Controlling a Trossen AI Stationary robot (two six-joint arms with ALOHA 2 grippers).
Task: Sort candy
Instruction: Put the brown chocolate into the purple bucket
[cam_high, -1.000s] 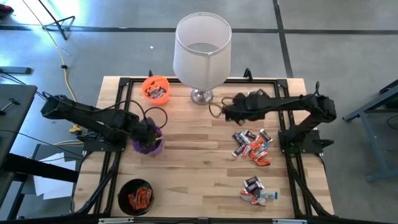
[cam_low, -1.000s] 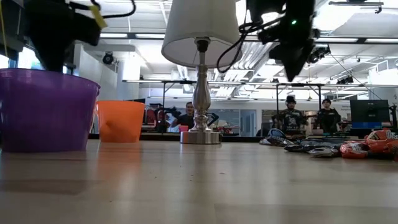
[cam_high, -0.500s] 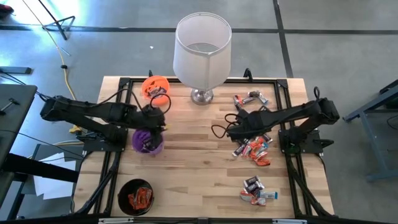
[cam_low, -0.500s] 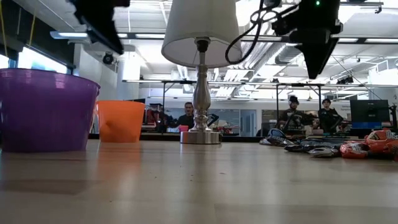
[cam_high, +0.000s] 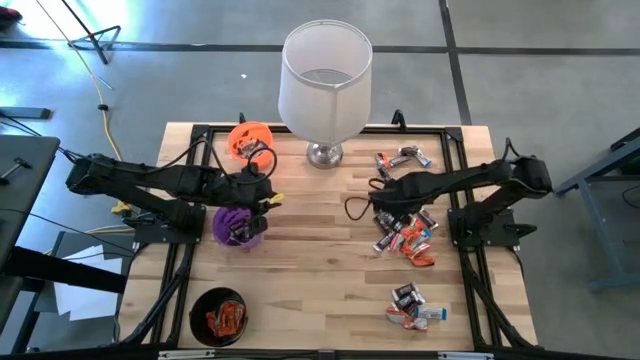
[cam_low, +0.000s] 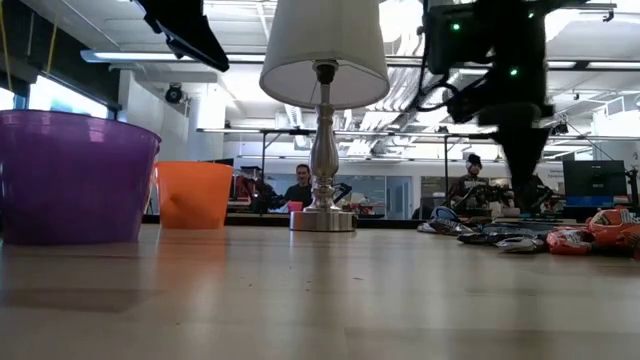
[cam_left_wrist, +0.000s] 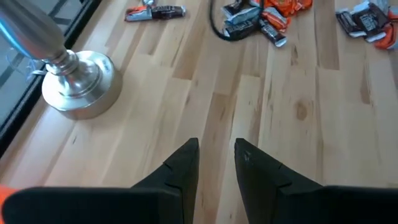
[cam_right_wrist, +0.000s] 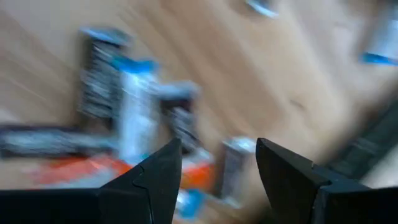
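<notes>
- Right gripper (cam_right_wrist: 217, 165): jaws half-open, empty, over shiny wrapped candy (cam_high: 403, 236) right of silver-based white-shaded lamp (cam_high: 322, 154).
- Left gripper (cam_left_wrist: 216, 155): part-open, empty, left of lamp.
- Risk: crowded wrappers, may pinch two.

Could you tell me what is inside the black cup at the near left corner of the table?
The black cup holds several candies in orange-red wrappers, piled together. Whatever lies beneath that top layer is covered and cannot be seen.
</notes>
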